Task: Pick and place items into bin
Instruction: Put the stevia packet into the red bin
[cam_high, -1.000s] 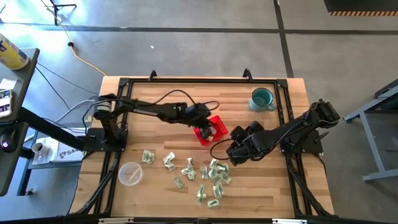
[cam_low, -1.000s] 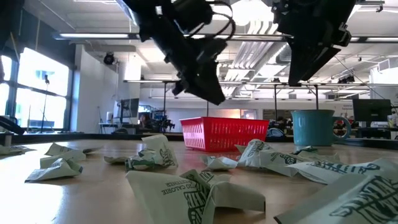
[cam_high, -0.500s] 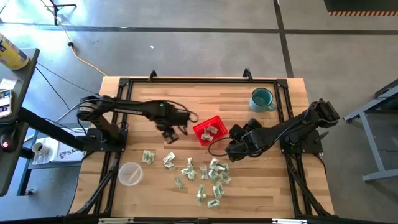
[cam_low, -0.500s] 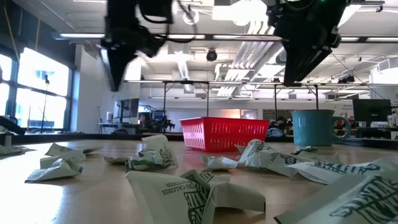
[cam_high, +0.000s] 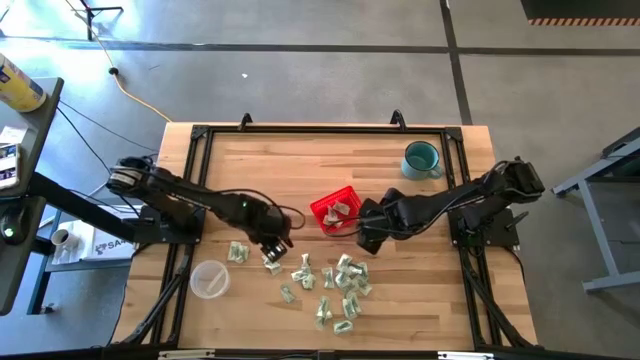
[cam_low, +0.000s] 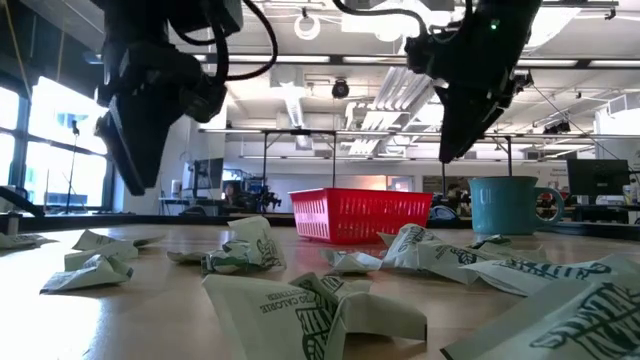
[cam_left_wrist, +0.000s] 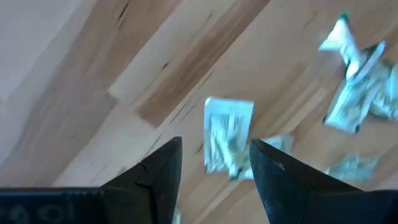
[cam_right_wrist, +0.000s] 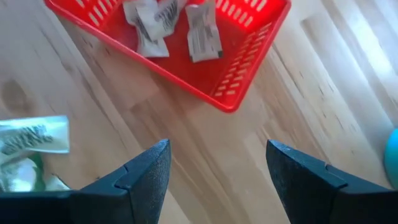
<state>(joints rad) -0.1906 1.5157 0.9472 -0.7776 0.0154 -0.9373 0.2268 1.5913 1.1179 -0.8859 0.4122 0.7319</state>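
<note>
- Two arms worked over the wooden desk (cam_high: 300, 170); most of the items (cam_high: 345, 285) lay loose in a scattered group on its near half.
- A few wrapped pieces (cam_right_wrist: 186, 25) were already inside the red basket (cam_high: 335, 210), which stood near the middle of the desk.
- The left gripper (cam_high: 272, 243) hung just above one pale green packet (cam_left_wrist: 227, 134) at the left edge of the group, with the fingers (cam_left_wrist: 158, 171) spread and the packet lying between them in the left wrist view. It held nothing.
- The right gripper (cam_high: 368, 232) was just beside the basket, on its right side, with the fingers (cam_right_wrist: 146, 174) wide apart and empty. Only bare wood showed between them.
- My judgement: the step in hand was a new pick by the left arm, and the task was only at its beginning, because few pieces were in the basket.
- The next move called for lowering the left gripper until the fingers stood on both sides of the packet, then closing. The packet was thin and flat, so the fingers probably needed to reach almost to the wood.
- A teal mug (cam_high: 421, 159) and a clear cup (cam_high: 209, 279) also stood on the desk, well apart from both grippers.
</note>
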